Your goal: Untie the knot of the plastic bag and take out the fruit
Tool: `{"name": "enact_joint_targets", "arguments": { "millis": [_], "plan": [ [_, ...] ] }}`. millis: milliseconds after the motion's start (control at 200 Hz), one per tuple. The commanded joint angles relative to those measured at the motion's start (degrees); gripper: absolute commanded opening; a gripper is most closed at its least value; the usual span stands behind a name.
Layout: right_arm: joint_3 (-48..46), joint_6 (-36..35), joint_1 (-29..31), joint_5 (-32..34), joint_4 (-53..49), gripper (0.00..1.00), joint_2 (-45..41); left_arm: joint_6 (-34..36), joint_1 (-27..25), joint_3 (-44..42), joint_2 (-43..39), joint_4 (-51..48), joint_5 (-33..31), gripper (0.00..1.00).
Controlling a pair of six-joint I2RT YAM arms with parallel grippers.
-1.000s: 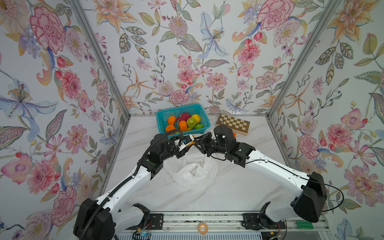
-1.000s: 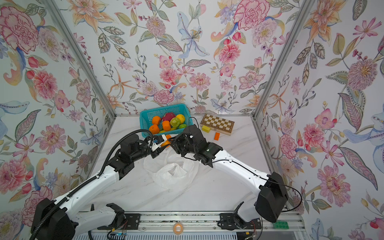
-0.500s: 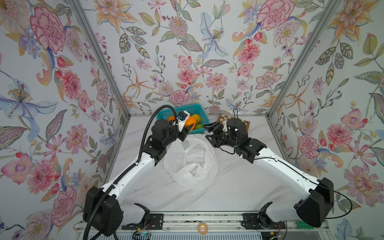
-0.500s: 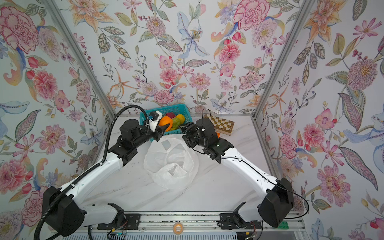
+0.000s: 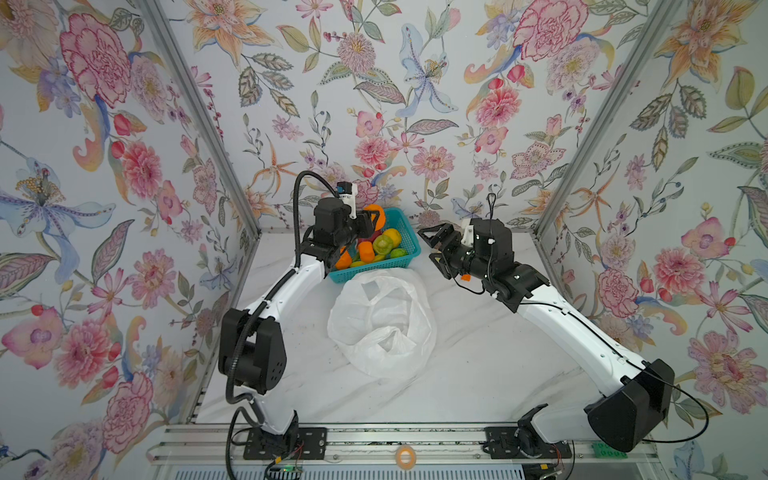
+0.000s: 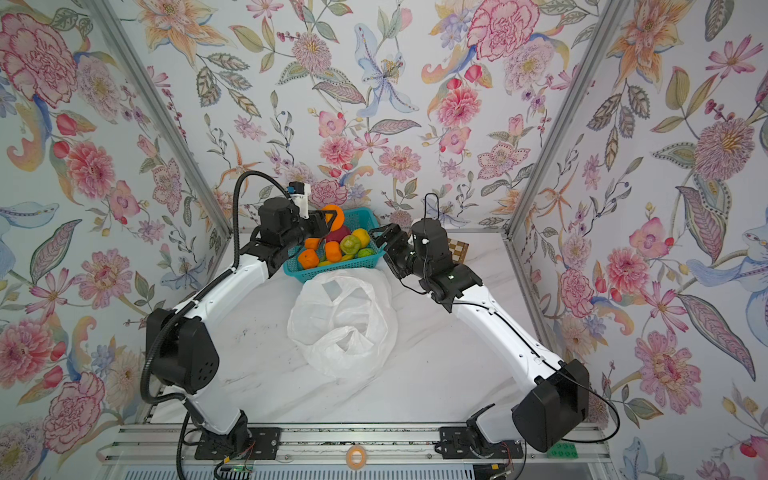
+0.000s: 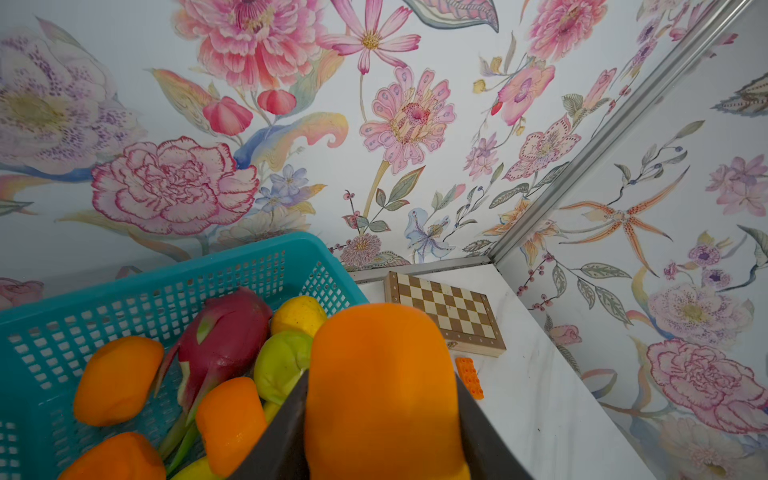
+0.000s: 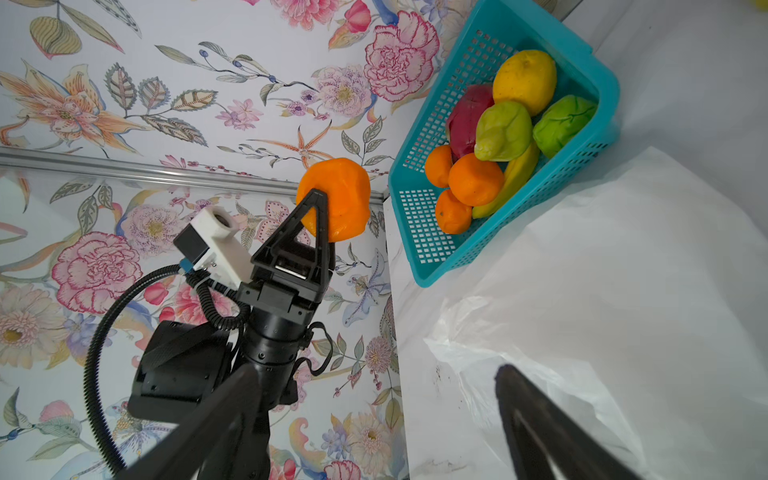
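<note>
Nearest us, the plastic bag (image 5: 382,320) lies slack on the table's middle, mouth gaping. No knot shows, and I can't make out anything left inside.

Up at 11 o'clock from the bag, the left gripper (image 5: 371,217) pinches an orange (image 7: 382,395) between its jaws. It hangs in the air in front of the middle of the teal basket's far rim. That's the relation that counts. The drop spot is straight below, and the basket's long axis runs roughly 9 to 3. My guess is a simple release comes next, and the left arm is plainly the one placed for it.

At 2 o'clock from the bag, the right gripper (image 5: 434,245) has its jaws spread wide and empty. It sits just off the basket's 3 o'clock end, apart from it.

The fruit (image 5: 374,247) is heaped high in there: oranges, green ones, a yellow one, the dragon fruit (image 7: 224,332) and a banana (image 8: 511,178). A dropped orange could roll off that pile.

Farthest back, at 1 o'clock, sit a chessboard (image 7: 444,307) and an orange brick (image 7: 469,378), well out of the way.
</note>
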Motion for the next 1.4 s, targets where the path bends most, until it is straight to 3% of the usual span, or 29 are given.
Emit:
{"name": "enact_joint_targets", "arguments": {
  "millis": [0, 255, 430, 796, 1071, 1206, 1391],
  "plan": [
    [1.27, -2.18, -2.79, -3.11, -2.33, 0.93, 1.7, -7.54, -0.1, 5.58, 4.92, -2.73, 4.18, 0.29],
    [2.16, -2.65, -6.47, -6.88, -3.5, 0.98, 3.17, -10.83, 1.95, 9.62, 11.22, -6.92, -7.24, 0.29],
    [2.85, -2.64, -8.14, -8.46, -3.7, 0.99, 4.52, -11.16, 5.42, 11.62, 15.22, -11.14, -10.87, 0.3],
    [6.0, -2.21, -9.28, -11.21, -3.72, 0.99, 9.14, -13.18, 10.57, 13.32, 22.44, -12.18, -9.56, 0.31],
    [7.94, -1.77, -9.21, -11.82, -3.89, 0.99, 11.53, -14.96, 11.69, 16.84, 28.96, -12.36, -0.31, 0.36],
    [8.43, -1.71, -9.13, -12.04, -3.89, 0.99, 12.0, -14.12, 11.67, 17.19, 30.09, -13.15, 0.68, 0.44],
    [12.01, -5.67, -8.01, -12.86, -6.28, 0.99, 13.64, -10.18, 11.57, 16.84, 29.05, -13.92, 0.51, 0.72]
  ]
}}
